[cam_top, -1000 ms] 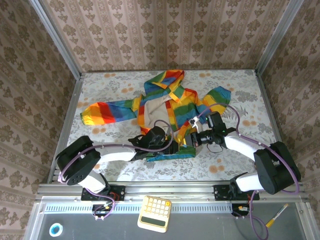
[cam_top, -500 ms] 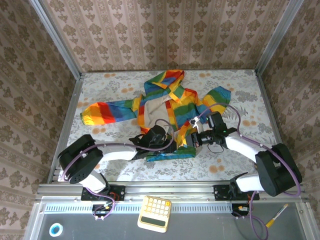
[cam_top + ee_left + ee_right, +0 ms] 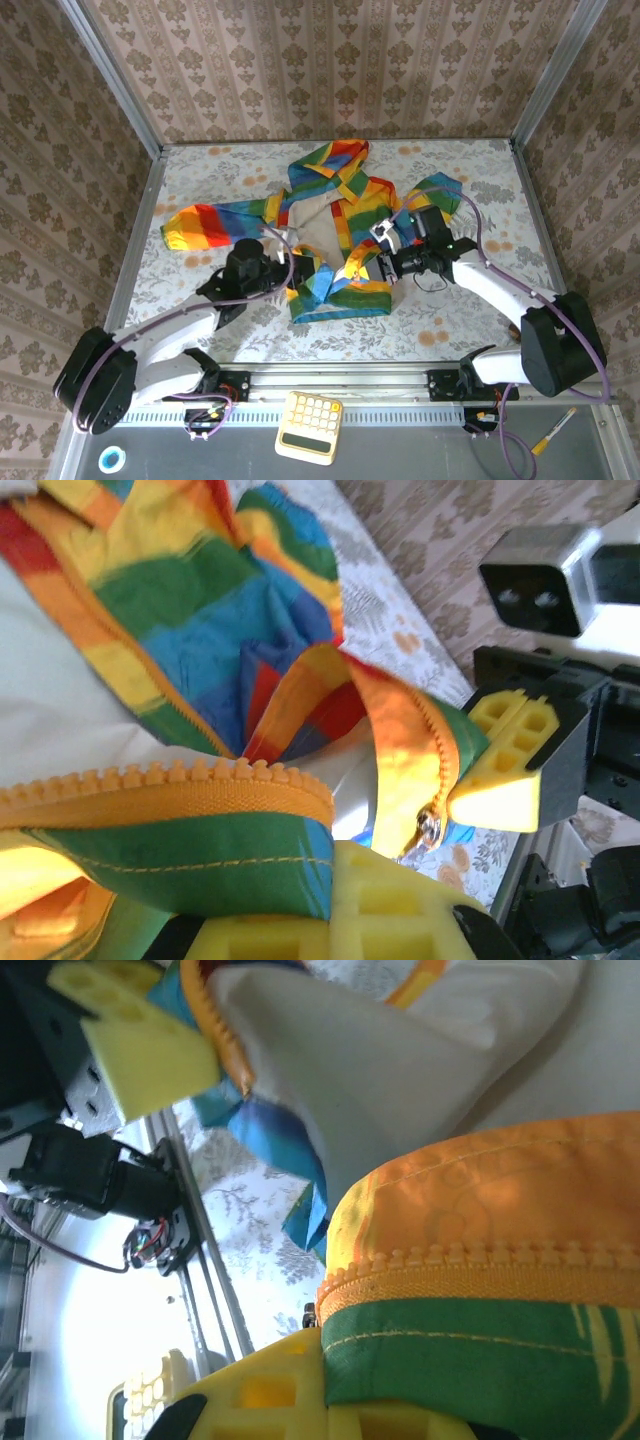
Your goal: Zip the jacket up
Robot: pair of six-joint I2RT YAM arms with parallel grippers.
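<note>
Left side newly caught (both hem corners now pinched)
The left gripper has just clamped the jacket by its zipper edge and drawn it leftward. The right gripper, facing it, grips the edge carrying the slider, so joining looks possible.

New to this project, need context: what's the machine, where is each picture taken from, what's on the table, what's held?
Two small robot arms are bolted at the near edge of a table with a floral cover. One picture looks down from above and behind them. The other two come from a camera on each wrist, so the yellow blocks there are gripper fingers. A rainbow-striped child's jacket lies open on the table. The left gripper and the right gripper are each shut on one side of its front, at the orange zipper, whose halves are not yet joined. A calculator sits on the ledge in front.
</note>
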